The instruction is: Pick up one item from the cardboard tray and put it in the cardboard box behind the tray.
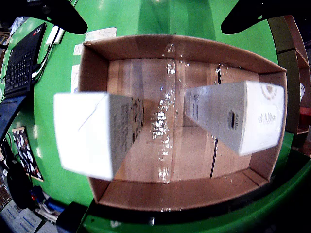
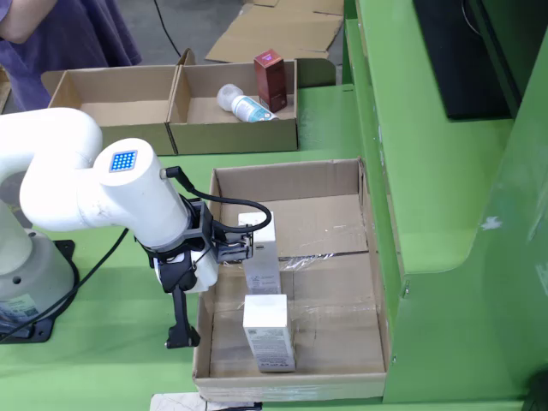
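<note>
The wrist view looks down into the cardboard tray (image 1: 184,48), which holds two white cartons, one at the left (image 1: 97,133) and one at the right (image 1: 238,116). My gripper (image 1: 155,10) shows only as two dark fingertips (image 1: 63,17) in the top corners, far apart, with nothing between them. In the fixed view the tray (image 2: 291,184) has both cartons upright (image 2: 261,253). My gripper (image 2: 190,282) hangs over the tray's left wall, beside the farther carton. Behind the tray stands a cardboard box (image 2: 235,137).
That back box holds a red carton (image 2: 270,79) and a white bottle (image 2: 242,104); an empty box (image 2: 111,107) adjoins it on the left. A raised green structure (image 2: 428,171) borders the tray's right side. A laptop (image 1: 19,60) lies nearby. A person (image 2: 60,34) stands at the far left.
</note>
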Available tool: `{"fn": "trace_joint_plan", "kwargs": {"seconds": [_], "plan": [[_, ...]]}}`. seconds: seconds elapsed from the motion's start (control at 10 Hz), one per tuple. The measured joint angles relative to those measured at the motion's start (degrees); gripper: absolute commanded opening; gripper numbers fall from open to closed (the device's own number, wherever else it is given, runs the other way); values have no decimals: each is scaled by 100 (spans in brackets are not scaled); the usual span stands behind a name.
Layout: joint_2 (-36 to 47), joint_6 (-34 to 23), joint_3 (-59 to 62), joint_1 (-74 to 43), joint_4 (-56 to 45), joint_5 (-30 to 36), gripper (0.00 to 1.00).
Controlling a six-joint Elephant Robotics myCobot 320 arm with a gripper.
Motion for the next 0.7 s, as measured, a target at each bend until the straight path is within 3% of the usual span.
{"fn": "trace_joint_plan", "kwargs": {"seconds": [0.7], "plan": [[-615,-158,1837,-343,-625,114,100]]}}
